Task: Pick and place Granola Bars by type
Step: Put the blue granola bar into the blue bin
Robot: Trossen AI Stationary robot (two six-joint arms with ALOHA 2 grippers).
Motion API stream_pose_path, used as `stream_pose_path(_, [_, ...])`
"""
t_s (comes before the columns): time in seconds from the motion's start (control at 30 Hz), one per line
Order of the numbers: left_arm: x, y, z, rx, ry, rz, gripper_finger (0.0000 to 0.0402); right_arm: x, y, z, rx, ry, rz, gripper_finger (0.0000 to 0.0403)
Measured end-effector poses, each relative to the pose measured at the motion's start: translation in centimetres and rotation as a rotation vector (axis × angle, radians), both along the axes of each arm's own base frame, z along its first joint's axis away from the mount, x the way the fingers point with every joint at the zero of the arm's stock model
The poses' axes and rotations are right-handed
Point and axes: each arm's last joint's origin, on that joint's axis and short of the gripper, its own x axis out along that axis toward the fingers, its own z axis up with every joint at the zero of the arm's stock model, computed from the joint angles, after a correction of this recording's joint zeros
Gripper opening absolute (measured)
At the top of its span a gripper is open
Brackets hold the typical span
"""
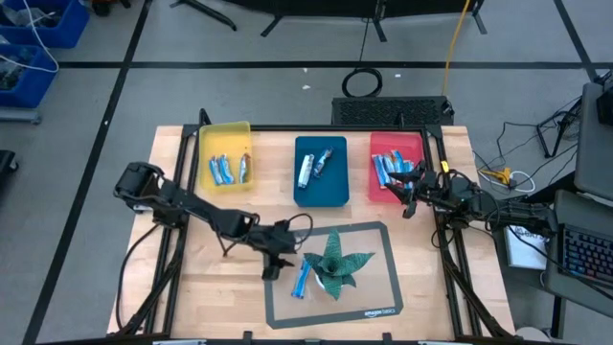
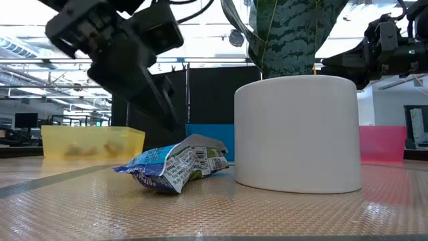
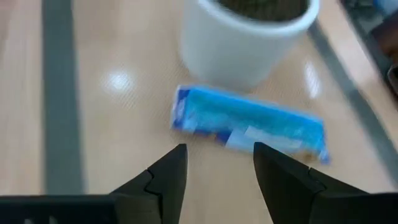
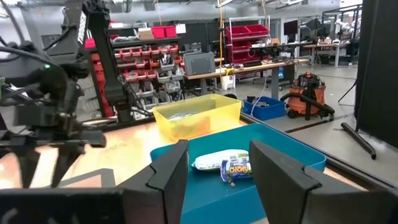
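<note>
1. The left gripper (image 1: 279, 261) hovers at about 9 o'clock of the last loose blue bar (image 1: 302, 279), fingers spread and released, empty. In the left wrist view the blue bar (image 3: 249, 124) lies crosswise just beyond the fingertips (image 3: 175, 163), so the fingers are spread along its length, not across its narrow width.
2. The bar rests on the woven mat (image 1: 287, 311), close beside the white pot (image 2: 297, 134) at its 9 o'clock; the crinkled foil wrapper is shiny and flattened.
3. The right gripper (image 1: 410, 198) waits over the red tray (image 1: 375, 144), at 3 o'clock on the table, jaws parted and empty.
4. Sorted bars lie in the yellow tray (image 1: 206, 139), teal tray (image 1: 335, 196) and red tray: smooth, shallow rectangular plastic bins.
</note>
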Motion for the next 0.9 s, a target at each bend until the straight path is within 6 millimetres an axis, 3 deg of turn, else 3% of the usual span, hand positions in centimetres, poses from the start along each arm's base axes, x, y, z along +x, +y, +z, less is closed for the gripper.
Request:
stream_pose_path(0.3, [0.5,-2.3,-1.5,-0.135,-0.002,0.014,0.0173,0.1,0.0,-0.1,0.002,0.010,0.000,0.0160])
stream_pose_path(0.57, [1.1,-1.4,-1.2,-0.525,0.146,0.293,0.0172,0.1,0.0,-0.1,0.002,0.011,0.000,0.0160])
stream_pose_path(0.9, [1.1,-0.6,-1.4,-0.589,0.219,0.421,0.0172,0.1,0.0,-0.1,0.002,0.011,0.000,0.0160])
